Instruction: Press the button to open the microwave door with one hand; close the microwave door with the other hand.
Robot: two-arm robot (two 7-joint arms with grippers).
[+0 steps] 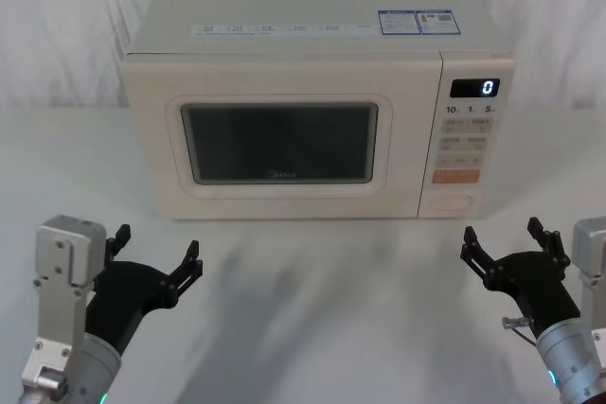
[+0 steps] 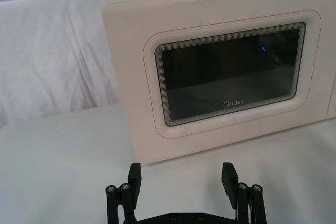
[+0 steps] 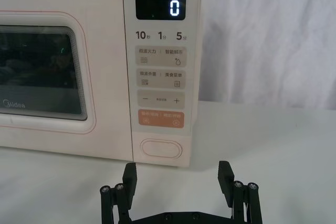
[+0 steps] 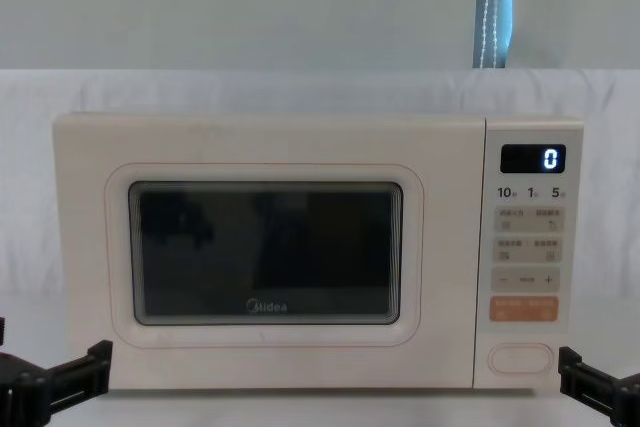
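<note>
On the white-draped table (image 1: 303,281), both arms rest low and forward, well short of the microwave. Left gripper (image 1: 158,251) sits before the door's left half, its fingers spread wide; right gripper (image 1: 502,245) sits before the control panel (image 1: 467,144), fingers likewise spread, holding nothing. Facing them squarely, the microwave door (image 1: 279,144) is flush shut, its long side running left to right. Lowest on the panel lies the button (image 3: 161,148), a pill stretched sideways, just under the orange key (image 3: 161,118).

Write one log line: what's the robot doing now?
door: shut | button: unpressed | left pincer: open, waiting | right pincer: open, facing button
</note>
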